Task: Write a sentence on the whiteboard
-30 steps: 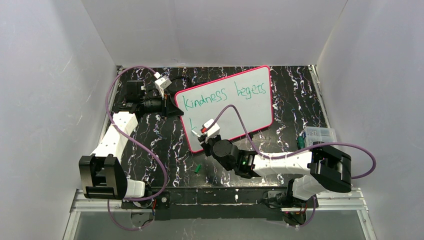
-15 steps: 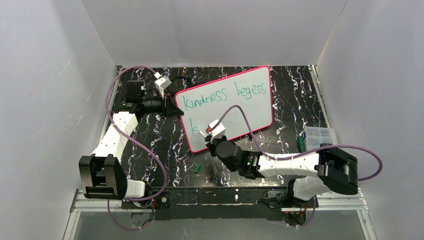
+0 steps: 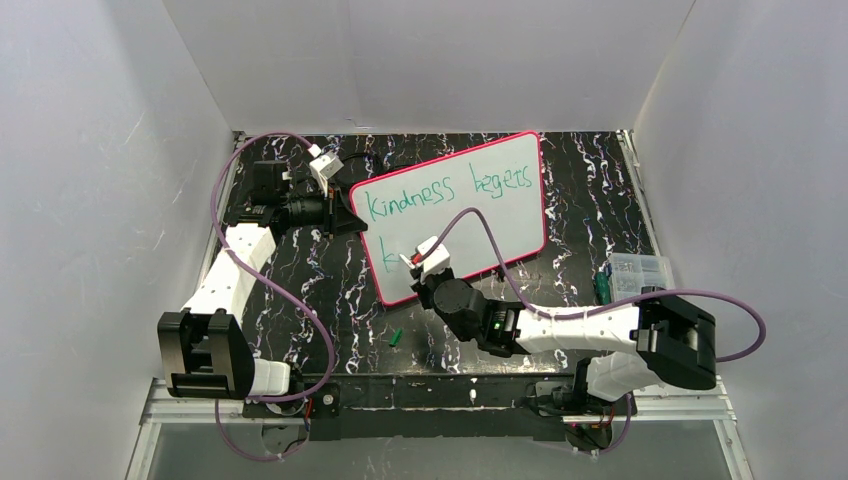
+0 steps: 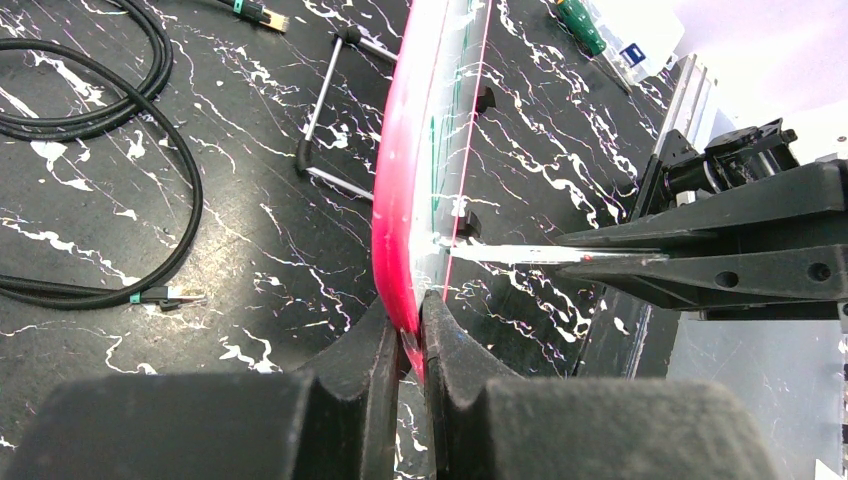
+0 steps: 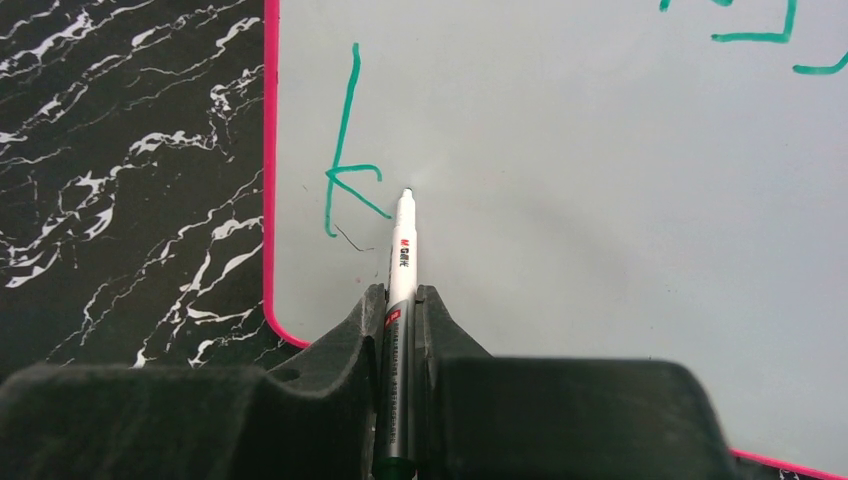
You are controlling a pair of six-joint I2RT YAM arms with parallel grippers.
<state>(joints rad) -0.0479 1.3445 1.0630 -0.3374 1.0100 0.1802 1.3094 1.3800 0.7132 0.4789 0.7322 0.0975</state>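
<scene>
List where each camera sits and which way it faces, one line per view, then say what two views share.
Top external: above and behind the arm bases, looking down on the table, whiteboard, left gripper and right gripper.
Left wrist: on the left wrist, looking along the whiteboard's pink rim edge-on; its own fingers pinch that rim.
Right wrist: on the right wrist, looking down the marker at the board's face and a green k; its fingers grip the marker.
Shared: both wrist views show the marker tip at the whiteboard.
</scene>
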